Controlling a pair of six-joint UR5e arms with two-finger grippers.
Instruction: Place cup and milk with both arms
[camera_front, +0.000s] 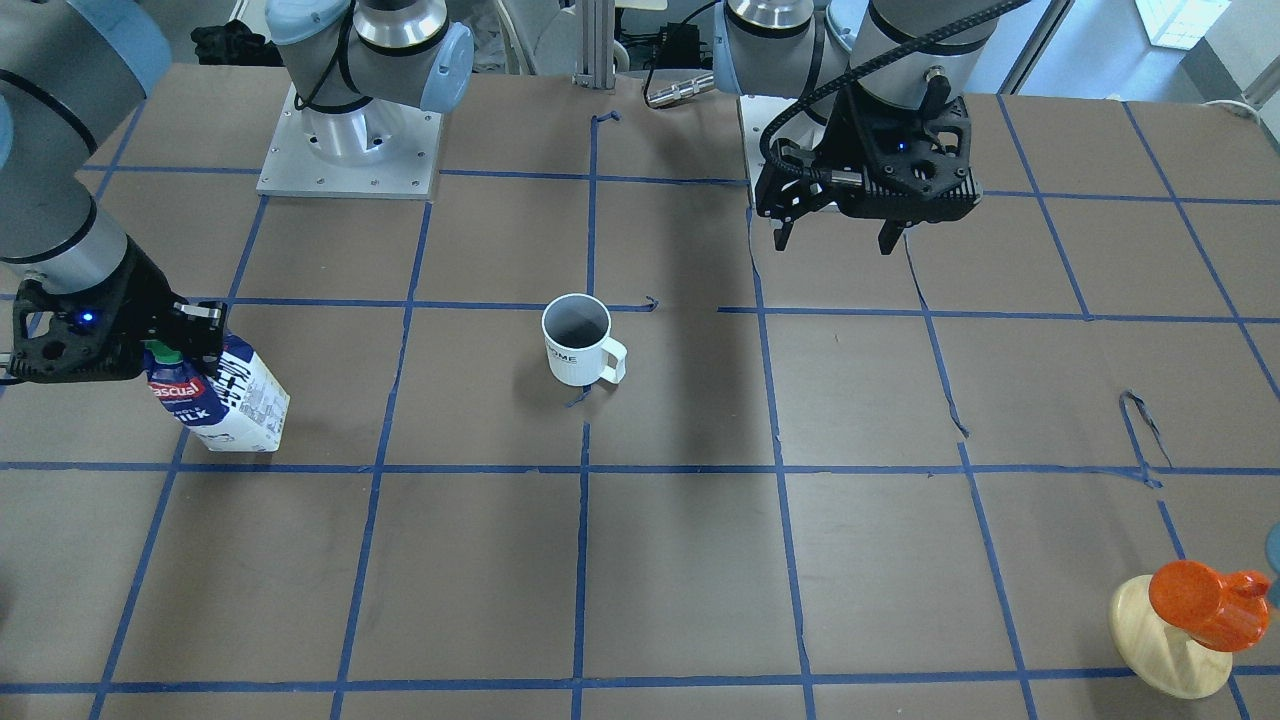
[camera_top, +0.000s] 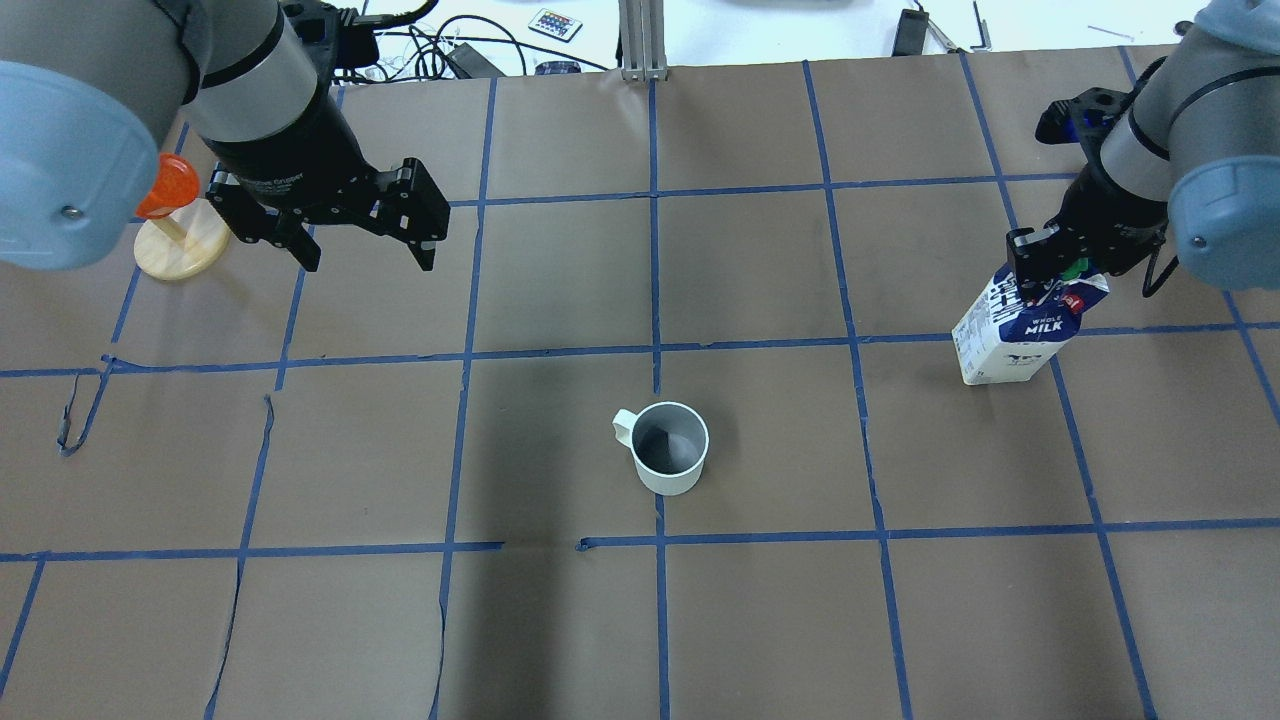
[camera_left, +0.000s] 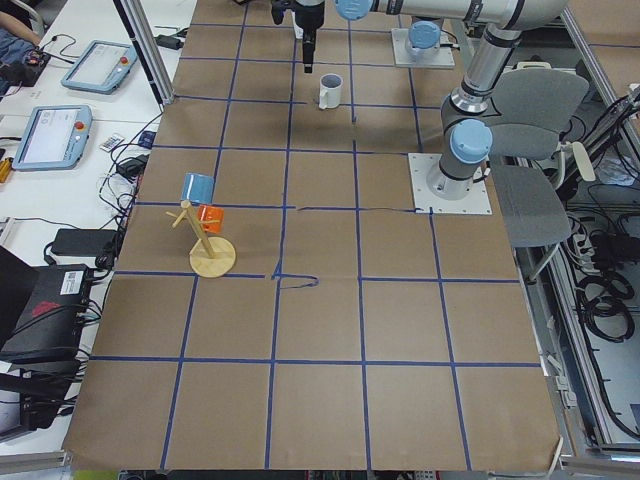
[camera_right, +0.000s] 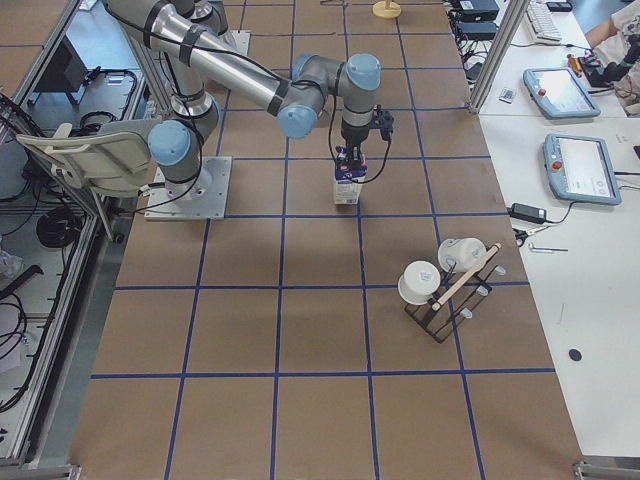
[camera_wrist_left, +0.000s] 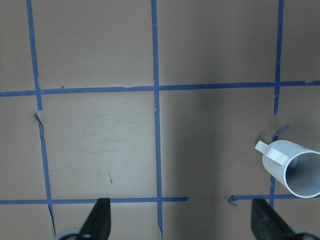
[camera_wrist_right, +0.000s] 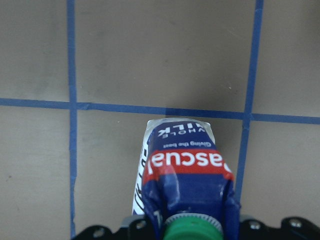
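The white cup (camera_top: 670, 450) stands upright near the table's middle, handle towards my left arm's side; it also shows in the front view (camera_front: 578, 345) and at the right edge of the left wrist view (camera_wrist_left: 300, 170). My left gripper (camera_top: 365, 255) is open and empty, hovering well off from the cup, with both fingers (camera_wrist_left: 100, 222) pointing down. The milk (camera_top: 1015, 335) is a blue and white carton with a green cap at the table's right side. My right gripper (camera_top: 1050, 270) is shut on its top (camera_wrist_right: 187, 170). Its base is clear of the table (camera_front: 240, 405).
A wooden stand with an orange cup (camera_top: 170, 215) is at the far left, well away from my left gripper. A rack with white cups (camera_right: 445, 285) sits on the table's right side. The arm base plates (camera_front: 350, 150) lie along the robot's side. Blue tape lines grid the brown tabletop.
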